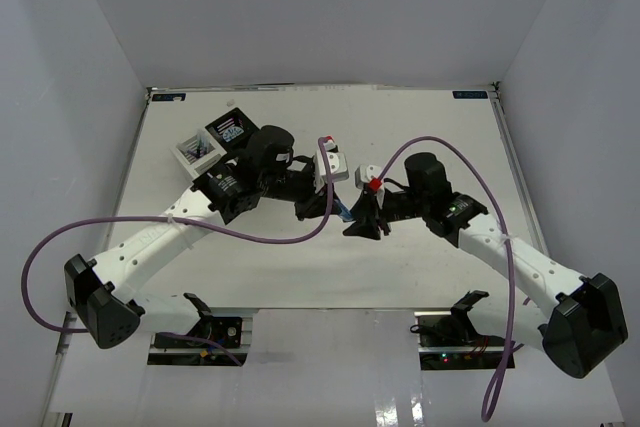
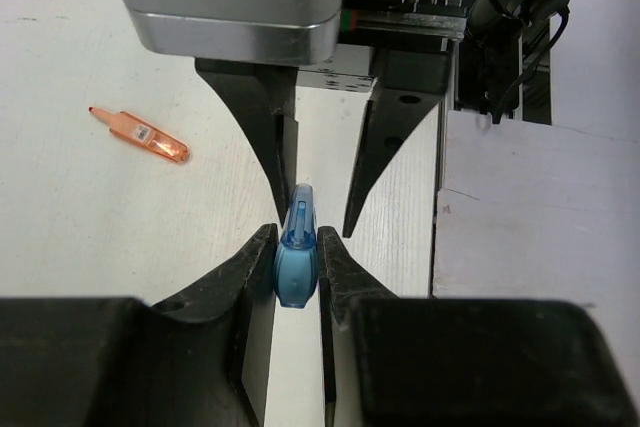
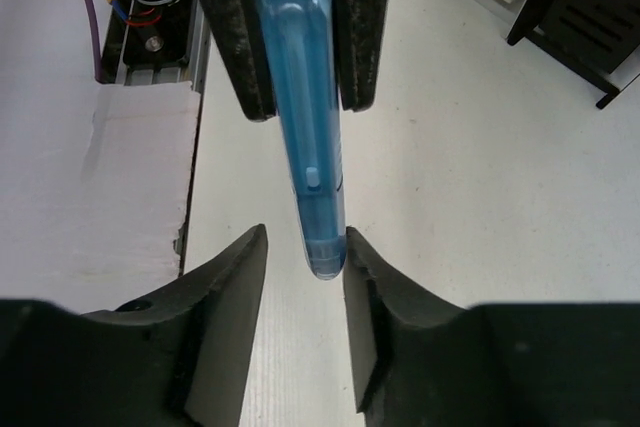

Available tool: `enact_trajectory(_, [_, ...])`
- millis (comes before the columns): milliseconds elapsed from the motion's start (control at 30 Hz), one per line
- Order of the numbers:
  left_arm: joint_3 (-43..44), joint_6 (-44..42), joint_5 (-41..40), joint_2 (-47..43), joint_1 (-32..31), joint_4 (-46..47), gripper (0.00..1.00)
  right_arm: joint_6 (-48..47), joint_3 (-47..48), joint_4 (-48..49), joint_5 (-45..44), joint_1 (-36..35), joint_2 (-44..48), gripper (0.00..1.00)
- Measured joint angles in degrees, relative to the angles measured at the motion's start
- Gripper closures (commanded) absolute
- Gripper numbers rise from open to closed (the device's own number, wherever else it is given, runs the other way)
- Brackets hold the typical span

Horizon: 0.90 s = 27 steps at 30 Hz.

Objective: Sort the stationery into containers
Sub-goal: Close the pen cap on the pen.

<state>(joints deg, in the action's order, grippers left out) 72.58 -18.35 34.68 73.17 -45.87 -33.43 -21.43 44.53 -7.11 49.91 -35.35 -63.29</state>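
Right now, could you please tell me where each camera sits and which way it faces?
Top external: above and behind the robot, looking down at the table; left arm and right arm show.
Left wrist: on the left arm, facing along the left gripper, shut on the blue highlighter.
Right wrist: on the right arm, facing along the open right gripper.
Shared: both wrist views show that highlighter.

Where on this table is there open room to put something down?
Widest bare patch: the far right of the table, between the right arm and the back wall. Also the near strip between the two arm bases. Crowded: the middle, where the left claw and right claw meet around the blue highlighter, and the far-left corner with the containers.
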Motion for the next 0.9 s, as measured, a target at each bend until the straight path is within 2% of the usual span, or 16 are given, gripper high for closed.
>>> enact_trajectory(167, [-0.24, 0.26, 0.92, 0.0, 0.0, 0.52, 1.0, -0.09, 0.04, 0.04, 0.02, 0.04, -1.14, 0.79])
enact_trajectory(367, [-0.79, 0.44, 1.51, -0.15, 0.13, 0.94, 1.0, -0.26, 0.39, 0.02, 0.59, 0.04, -2.4, 0.92])
enact_trajectory(900, [-3.98, 0.87, 2.34, -1.42, 0.37, 5.03, 1.0, -0.02, 1.11, -2.36, -0.39, 0.13, -1.31, 0.92])
